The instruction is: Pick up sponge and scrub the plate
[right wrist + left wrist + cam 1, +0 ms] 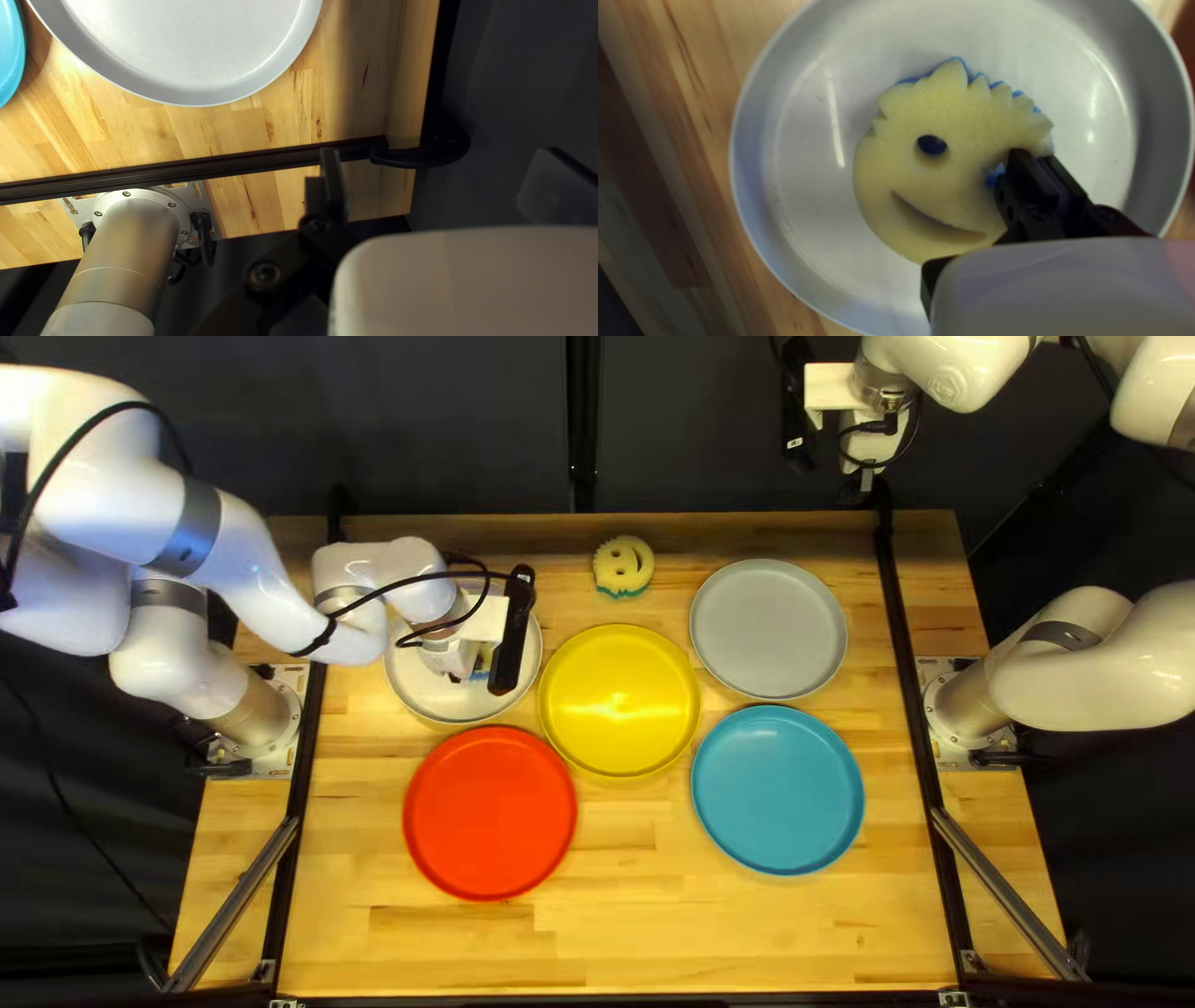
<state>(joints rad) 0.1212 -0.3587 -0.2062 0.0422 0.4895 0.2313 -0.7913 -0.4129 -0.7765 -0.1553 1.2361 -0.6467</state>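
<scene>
The left pincer is closed on one side of a smiley-face sponge, a white plate below it (the right pincer is open), so scrubbing seems in hand, next needing light downward pressure and small circles.

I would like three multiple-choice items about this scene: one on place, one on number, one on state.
1. Where is the sponge at my left gripper? A) beside the white plate; B) under it; C) within its rim.
2. How many plates are on the table? A) five; B) three; C) seven.
3. How is my right gripper? A) shut on a plate; B) open; C) shut on a sponge.

1 C: the rim surrounds the sponge.
2 A: white plate, yellow plate, grey plate, red plate, blue plate.
3 B: its fingers stand wide apart.
</scene>
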